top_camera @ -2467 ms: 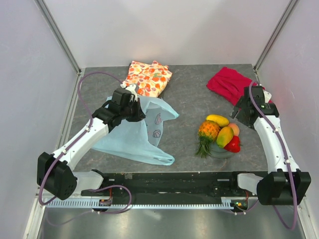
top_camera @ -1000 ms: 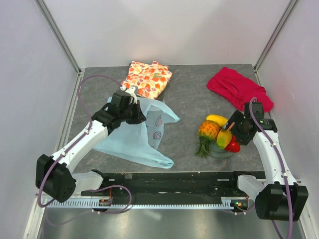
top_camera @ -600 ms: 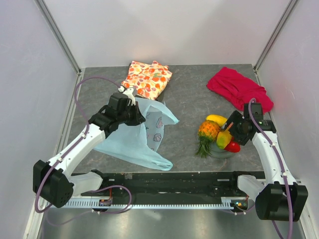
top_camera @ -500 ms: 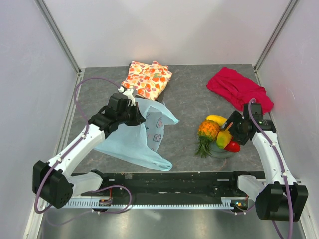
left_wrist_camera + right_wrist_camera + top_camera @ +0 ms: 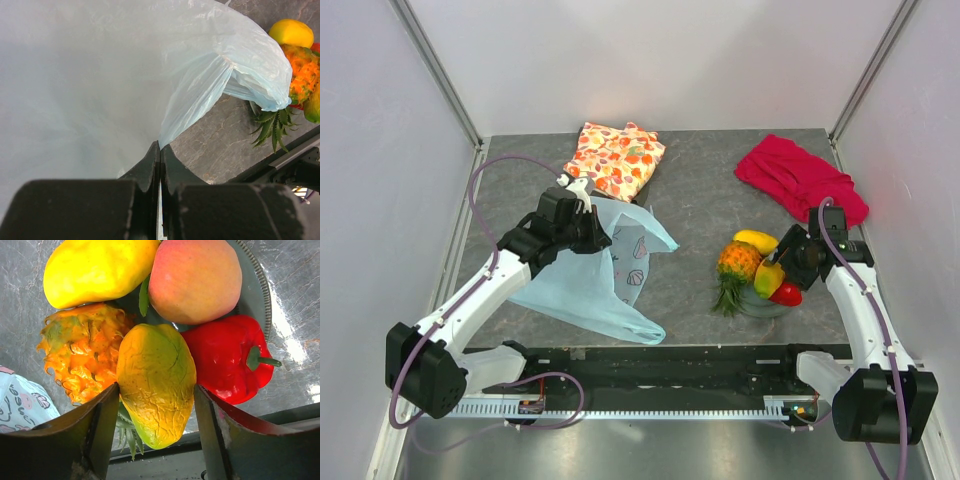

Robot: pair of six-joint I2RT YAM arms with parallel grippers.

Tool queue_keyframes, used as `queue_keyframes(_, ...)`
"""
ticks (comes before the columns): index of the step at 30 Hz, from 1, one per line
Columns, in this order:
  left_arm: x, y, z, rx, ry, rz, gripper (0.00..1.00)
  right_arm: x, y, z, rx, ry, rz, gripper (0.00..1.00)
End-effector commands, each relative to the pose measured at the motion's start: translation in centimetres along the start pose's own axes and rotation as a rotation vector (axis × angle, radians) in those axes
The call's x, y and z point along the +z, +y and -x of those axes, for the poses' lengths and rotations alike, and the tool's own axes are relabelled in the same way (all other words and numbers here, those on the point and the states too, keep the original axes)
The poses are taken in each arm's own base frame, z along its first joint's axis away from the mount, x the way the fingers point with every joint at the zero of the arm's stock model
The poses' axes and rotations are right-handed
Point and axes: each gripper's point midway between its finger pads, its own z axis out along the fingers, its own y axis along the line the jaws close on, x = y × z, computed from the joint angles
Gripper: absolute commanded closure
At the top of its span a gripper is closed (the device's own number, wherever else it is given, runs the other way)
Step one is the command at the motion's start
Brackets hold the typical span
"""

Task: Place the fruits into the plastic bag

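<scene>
Altogether, five fruits point(image 5: 156, 390) on plate point(image 5: 256, 292).

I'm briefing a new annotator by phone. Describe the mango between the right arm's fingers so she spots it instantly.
Find the grey-green plate of fruit on the right side of the table. At its near edge, between pineapple and red pepper, lies the wrinkled mango. Unlike the smooth all-yellow mango behind it, its tip is green.
</scene>
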Motion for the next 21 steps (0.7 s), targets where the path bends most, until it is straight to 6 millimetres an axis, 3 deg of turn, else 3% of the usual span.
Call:
queue_keyframes(1,-0.4,-0.6,1.1,-0.017,-0.043,-0.024,0.98,0.3,0.1,0.0,0.012,0.004,0.0,0.34)
queue_keyframes(10,-0.4,-0.5,0.9,-0.017,-0.043,-0.021,0.98,-0.6,-0.4,0.4,0.0,-0.014,-0.033,0.45)
queue_keyframes(21,-0.6,-0.5,1.0,-0.01,-0.049,-0.024,0.98,-2.5,0.6,1.7,-0.005,-0.066,-0.008,0.62)
